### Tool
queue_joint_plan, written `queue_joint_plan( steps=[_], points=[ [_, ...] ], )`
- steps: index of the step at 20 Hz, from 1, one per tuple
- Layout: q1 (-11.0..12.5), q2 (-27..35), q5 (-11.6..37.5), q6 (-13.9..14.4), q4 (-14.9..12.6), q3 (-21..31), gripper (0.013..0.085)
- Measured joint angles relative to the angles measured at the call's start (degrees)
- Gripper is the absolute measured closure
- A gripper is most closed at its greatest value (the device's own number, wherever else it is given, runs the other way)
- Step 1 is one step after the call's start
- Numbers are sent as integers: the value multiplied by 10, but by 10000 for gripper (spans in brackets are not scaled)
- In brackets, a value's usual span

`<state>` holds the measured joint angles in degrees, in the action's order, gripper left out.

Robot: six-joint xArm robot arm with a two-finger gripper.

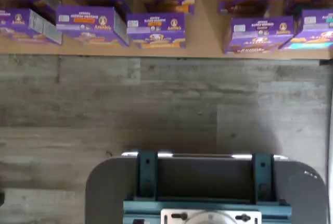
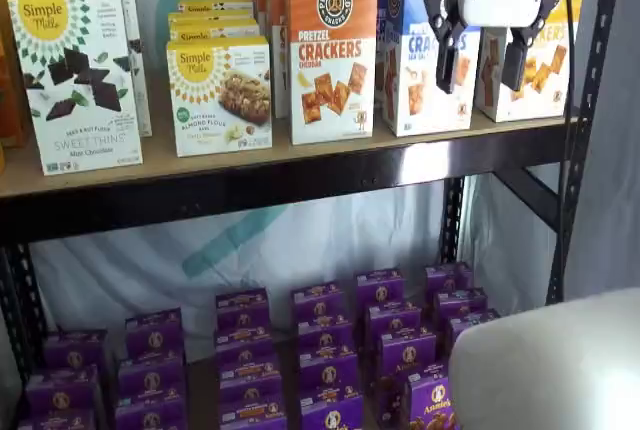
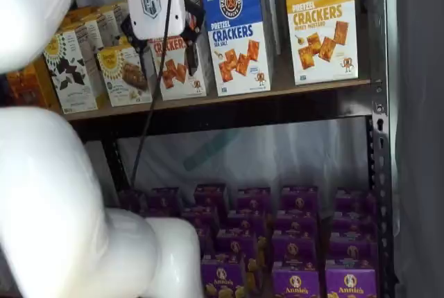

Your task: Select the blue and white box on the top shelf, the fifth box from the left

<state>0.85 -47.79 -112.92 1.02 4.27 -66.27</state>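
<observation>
The blue and white box (image 3: pixel 239 34) of Pretzel Crackers is seen standing upright on the top shelf (image 2: pixel 300 182), between the orange Pretzel Crackers box (image 2: pixel 332 52) and the yellow Pretzel Crackers box (image 3: pixel 320 22). In both shelf views the gripper (image 2: pixel 487 50) is held in the air in front of this shelf. Its two black fingers (image 2: pixel 443 30) are spread, with a plain gap between them, and nothing is gripped. In a shelf view the fingers are seen across the front of the blue and white box (image 2: pixel 425 50) and the yellow one; whether the box is touched cannot be told.

The blue and white box is set near the front edge of the board, above the black beam. Narrow gaps are seen between it and its two neighbours. Further boxes are stacked behind it. Beside the yellow box, the black upright (image 3: pixel 378 104) closes the shelf end. Under the top shelf, purple Annie's boxes (image 2: pixel 325 350) are arranged in rows.
</observation>
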Motion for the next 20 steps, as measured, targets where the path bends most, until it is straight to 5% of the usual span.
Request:
queue_joint_plan(
  steps=[20],
  points=[
    [17,101,120,-33,-53,-60,130]
  ],
)
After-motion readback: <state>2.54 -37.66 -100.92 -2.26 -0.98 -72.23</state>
